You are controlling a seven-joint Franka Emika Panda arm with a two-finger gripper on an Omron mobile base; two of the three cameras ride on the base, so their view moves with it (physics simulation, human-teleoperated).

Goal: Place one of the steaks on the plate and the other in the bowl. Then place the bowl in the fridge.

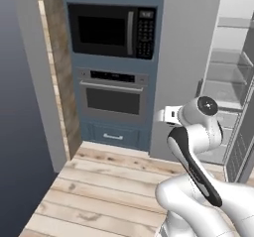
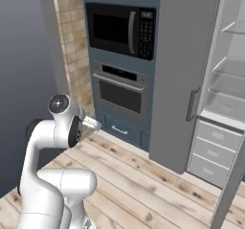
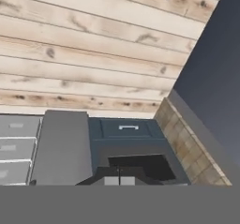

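Standing open, fridge (image 2: 229, 79) well beyond jaws.

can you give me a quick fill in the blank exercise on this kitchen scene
1. The fridge door stands ____.
2. The microwave sits directly ____ the oven.
3. Below the oven is a blue ____ with a pale handle.
4. The floor is made of pale ____ planks.

Missing words: open; above; drawer; wooden
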